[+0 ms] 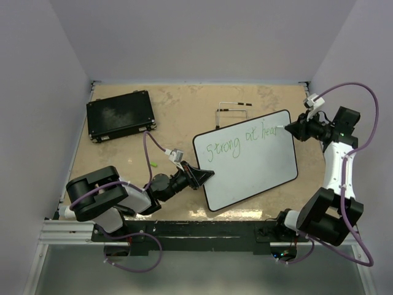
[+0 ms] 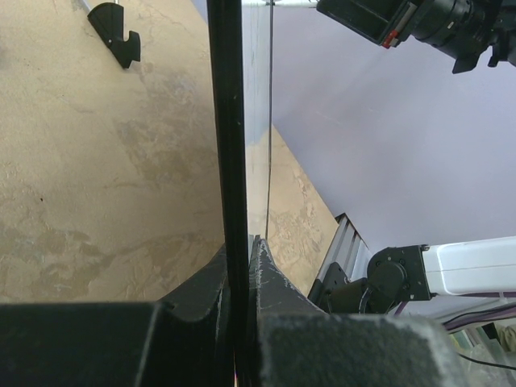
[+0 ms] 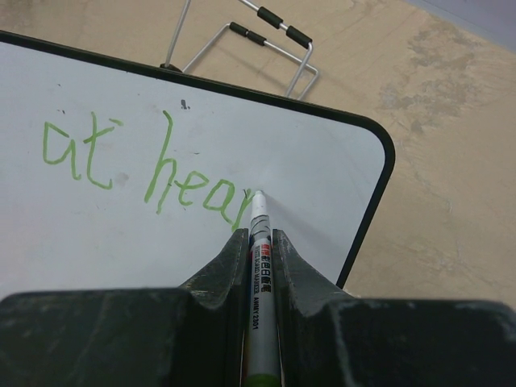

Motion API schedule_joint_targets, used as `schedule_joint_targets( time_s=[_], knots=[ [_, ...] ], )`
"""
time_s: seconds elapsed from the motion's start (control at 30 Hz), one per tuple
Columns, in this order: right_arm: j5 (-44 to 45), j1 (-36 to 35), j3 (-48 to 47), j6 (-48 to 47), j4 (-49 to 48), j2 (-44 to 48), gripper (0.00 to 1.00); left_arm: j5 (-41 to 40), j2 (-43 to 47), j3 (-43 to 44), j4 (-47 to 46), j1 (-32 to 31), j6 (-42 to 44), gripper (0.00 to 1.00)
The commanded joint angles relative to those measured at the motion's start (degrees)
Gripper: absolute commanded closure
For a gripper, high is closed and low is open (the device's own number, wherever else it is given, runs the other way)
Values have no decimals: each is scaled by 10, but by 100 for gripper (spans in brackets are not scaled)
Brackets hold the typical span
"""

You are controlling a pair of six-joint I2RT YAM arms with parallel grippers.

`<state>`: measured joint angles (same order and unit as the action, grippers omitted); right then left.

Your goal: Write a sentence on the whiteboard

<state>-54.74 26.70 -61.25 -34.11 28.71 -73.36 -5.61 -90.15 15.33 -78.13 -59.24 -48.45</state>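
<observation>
**Robot partway through a word: the green sentence [image 1: 241,142] reads "Strong at hear" on the whiteboard [image 1: 258,175], which lies askew right of centre on the table [image 1: 184,104].**

The right gripper [image 3: 258,235] pinches a white marker [image 3: 263,306], its tip on the board just past the "r". The left gripper [image 1: 206,175] clamps the board's near-left rim. The next stroke is likely a "t", then a second line below. The marker's barrel print is too small to read reliably.
</observation>
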Motion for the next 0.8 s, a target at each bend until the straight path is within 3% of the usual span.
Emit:
schedule_joint_targets(
  time_s=[0.0, 0.77],
  knots=[
    [-19, 1, -39, -10, 20, 40, 100, 22, -9, -7, -19, -3, 80, 100],
    [-12, 7, -19, -30, 57, 96, 100, 28, 3, -20, -25, 5, 85, 100]
  ],
)
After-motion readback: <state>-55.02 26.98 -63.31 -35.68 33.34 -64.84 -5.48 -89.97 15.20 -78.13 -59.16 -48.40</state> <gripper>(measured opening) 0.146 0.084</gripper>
